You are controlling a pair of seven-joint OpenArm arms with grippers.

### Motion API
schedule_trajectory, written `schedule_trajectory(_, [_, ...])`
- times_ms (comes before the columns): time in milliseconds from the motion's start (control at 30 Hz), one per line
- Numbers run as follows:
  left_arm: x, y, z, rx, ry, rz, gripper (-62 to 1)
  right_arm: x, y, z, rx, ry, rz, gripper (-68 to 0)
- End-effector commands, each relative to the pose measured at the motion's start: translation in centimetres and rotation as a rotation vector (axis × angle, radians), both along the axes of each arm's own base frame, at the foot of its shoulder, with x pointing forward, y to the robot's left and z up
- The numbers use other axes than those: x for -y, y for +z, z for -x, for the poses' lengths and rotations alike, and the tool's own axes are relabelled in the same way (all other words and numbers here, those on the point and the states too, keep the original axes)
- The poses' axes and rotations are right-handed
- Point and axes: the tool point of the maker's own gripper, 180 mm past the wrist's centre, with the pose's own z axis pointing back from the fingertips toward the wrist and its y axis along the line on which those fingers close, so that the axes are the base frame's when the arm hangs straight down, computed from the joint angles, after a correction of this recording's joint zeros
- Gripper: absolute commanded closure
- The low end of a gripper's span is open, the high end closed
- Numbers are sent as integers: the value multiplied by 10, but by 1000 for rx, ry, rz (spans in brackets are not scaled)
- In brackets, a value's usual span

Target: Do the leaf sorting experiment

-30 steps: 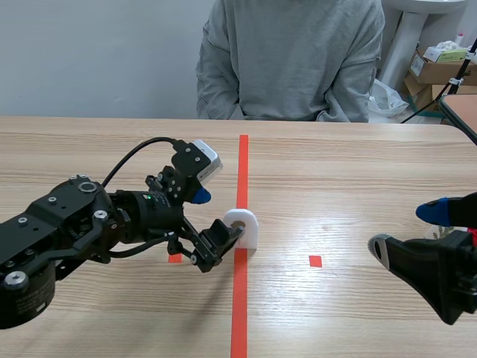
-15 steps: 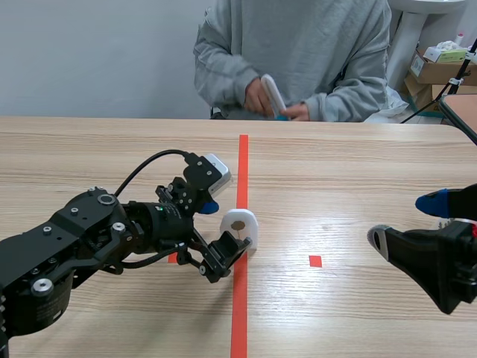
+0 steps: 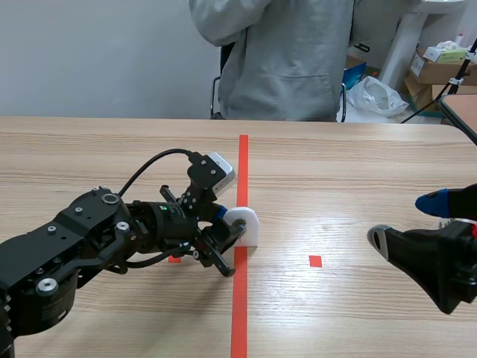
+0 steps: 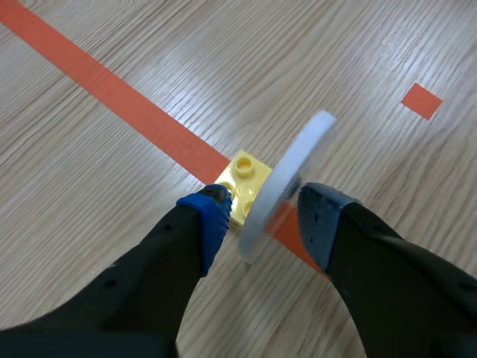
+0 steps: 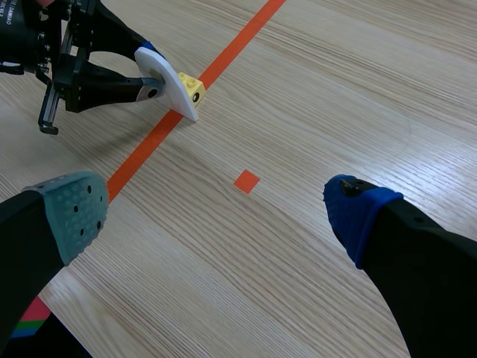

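Note:
A white leaf-shaped plate [image 3: 246,222] stands upright on a small yellow brick [image 4: 247,173] at the orange centre line. In the left wrist view the plate [image 4: 292,168] sits between my left gripper's fingers, the blue pad [image 4: 211,212] against the brick side and the other finger pressed to the plate's far face. My left gripper [image 3: 223,237] [image 4: 257,207] is closing on it, low on the table. My right gripper [image 3: 406,227] [image 5: 216,212] hovers open at the right, well apart, and sees the plate [image 5: 168,83] and the brick [image 5: 192,88] ahead.
A person in a grey sweatshirt [image 3: 291,60] stands across the table. An orange tape line [image 3: 239,313] runs down the middle, with a small red square [image 3: 315,261] right of it. Cardboard boxes [image 3: 440,68] sit beyond the table at the back right.
My left gripper's fingers have closed in around the white plate, and the arm shifted slightly right. The person rose from the seat. My right arm has stayed put.

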Motion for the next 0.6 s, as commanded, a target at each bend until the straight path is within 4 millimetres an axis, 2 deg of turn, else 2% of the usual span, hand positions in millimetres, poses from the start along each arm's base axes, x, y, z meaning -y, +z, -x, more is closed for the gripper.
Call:
schedule_trajectory(0, [8,12,-4,21,-9,36,-182,-4,13,-5,44,20,-10,-591])
schedule_trajectory(200, [8,12,-4,20,-10,36,-114,-4,13,-5,44,20,-10,-590])
schedule_trajectory(567, [8,11,-4,18,-10,33,-114,-3,12,-5,44,20,0,-591])
